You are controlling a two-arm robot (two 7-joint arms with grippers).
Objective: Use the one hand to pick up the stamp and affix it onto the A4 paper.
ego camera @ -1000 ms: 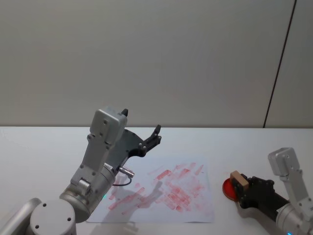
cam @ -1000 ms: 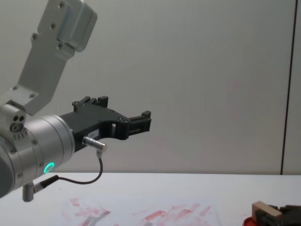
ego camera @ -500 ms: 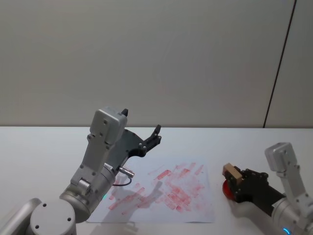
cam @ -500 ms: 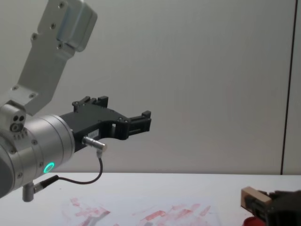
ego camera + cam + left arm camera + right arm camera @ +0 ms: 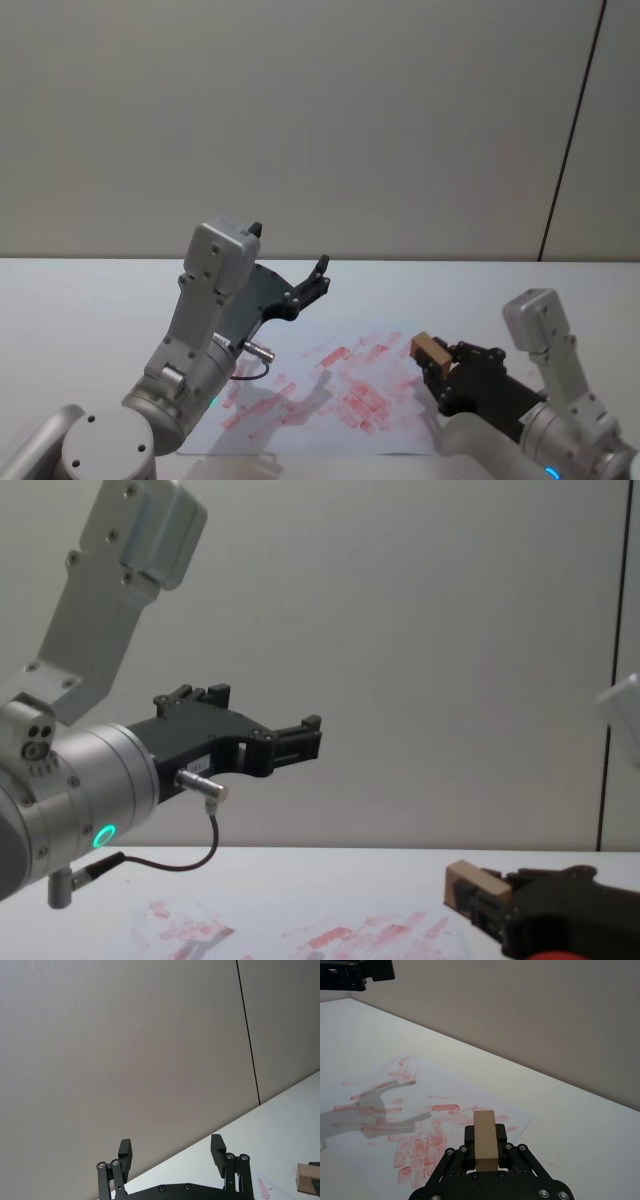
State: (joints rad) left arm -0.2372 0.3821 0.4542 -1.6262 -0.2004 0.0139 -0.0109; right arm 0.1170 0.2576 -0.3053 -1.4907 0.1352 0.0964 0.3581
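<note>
My right gripper (image 5: 441, 366) is shut on the stamp (image 5: 430, 349), a light-tan wooden block standing up between the fingers. It hovers over the right edge of the A4 paper (image 5: 330, 392), a white sheet smeared with red marks. In the right wrist view the stamp (image 5: 484, 1139) sits upright in the jaws above the red marks of the paper (image 5: 420, 1110). In the chest view the stamp (image 5: 469, 887) hangs a little above the table. My left gripper (image 5: 171, 1152) is raised above the paper's left part, open and holding nothing.
The white table (image 5: 80, 300) runs back to a plain grey wall. A sliver of a red ink pad (image 5: 560, 955) shows under my right gripper in the chest view. The raised left arm (image 5: 205, 320) casts a shadow across the paper.
My right gripper has carried the stamp leftward, off the red ink pad and over the paper's right edge. The left arm has not moved.
</note>
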